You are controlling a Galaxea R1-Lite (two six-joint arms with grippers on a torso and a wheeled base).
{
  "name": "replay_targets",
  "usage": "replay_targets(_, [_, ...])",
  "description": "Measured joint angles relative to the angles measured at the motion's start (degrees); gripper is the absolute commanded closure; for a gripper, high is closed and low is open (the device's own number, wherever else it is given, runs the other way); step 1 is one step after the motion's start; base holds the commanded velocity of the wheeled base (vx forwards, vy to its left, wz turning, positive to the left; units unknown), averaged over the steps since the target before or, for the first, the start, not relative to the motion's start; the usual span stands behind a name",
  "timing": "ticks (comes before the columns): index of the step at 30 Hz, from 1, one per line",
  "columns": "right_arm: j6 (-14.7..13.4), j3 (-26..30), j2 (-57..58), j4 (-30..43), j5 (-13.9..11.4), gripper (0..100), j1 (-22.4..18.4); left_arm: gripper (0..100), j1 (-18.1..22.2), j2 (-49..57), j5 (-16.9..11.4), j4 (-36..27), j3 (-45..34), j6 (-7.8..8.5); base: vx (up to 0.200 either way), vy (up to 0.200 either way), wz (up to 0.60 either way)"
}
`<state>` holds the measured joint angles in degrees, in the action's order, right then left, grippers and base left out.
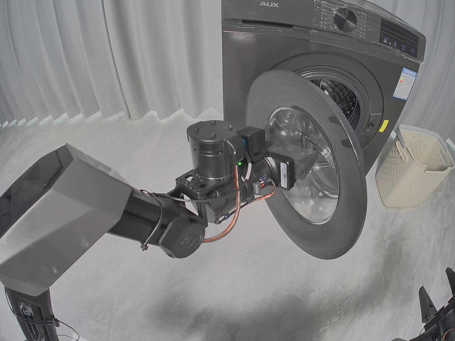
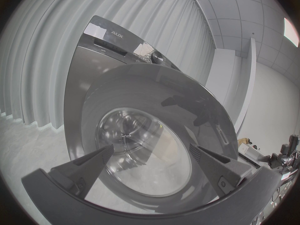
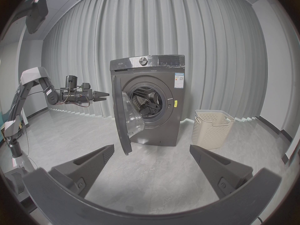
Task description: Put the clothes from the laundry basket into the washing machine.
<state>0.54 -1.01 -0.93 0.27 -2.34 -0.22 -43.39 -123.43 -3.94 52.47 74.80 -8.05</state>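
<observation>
right gripper: low at 5 o'clock in the head view, over bare floor; jaws wide apart, nothing in them; well apart from everything task-related

left gripper: mid-frame in the head view, arm stretched out level toward the door; jaws spread, empty; tips aimed at the outer face, straddling the glass pane; just beside it, can't tell whether there's contact

door: upright disc, swung wide open, roughly square to the washing machine front; hinge on the edge nearest the left arm; free edge points out into the room

drum: at 1 o'clock from the left gripper, behind the door; dark clothes lying inside at the bottom

laundry basket: on the floor at 3 o'clock, just beside the machine's far side; inside looks empty as far as visible

read: loading looks finished; what's left is probably shutting the door

key relation: door face is straight ahead of the left gripper, opening is at 1 o'clock beyond it; so push broadside on the outer face, sweeping toward 1 o'clock around the hinge; left arm is clearly nearer, right is out of play

risk: tips slide on the glossy face or push near the hinge with poor leverage; contact closer to the free edge is better
</observation>
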Motion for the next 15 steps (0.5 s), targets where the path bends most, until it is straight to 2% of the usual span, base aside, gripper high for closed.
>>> replay_targets(3, [0.0, 0.0, 0.0, 0.0, 0.0, 0, -0.05, 0, 0.67, -1.55, 0.17, -1.65, 5.13, -0.62, 0.0, 0.0, 0.0])
replay_targets(10, [0.01, 0.0, 0.0, 0.0, 0.0, 0, -0.05, 0, 1.69, -6.01, 2.16, -6.11, 18.3, -4.0, 0.0, 0.0, 0.0])
replay_targets(15, [0.04, 0.0, 0.0, -0.02, -0.01, 0, -0.02, 0, 1.8, -9.78, 3.32, -10.7, 27.49, -5.39, 0.0, 0.0, 0.0])
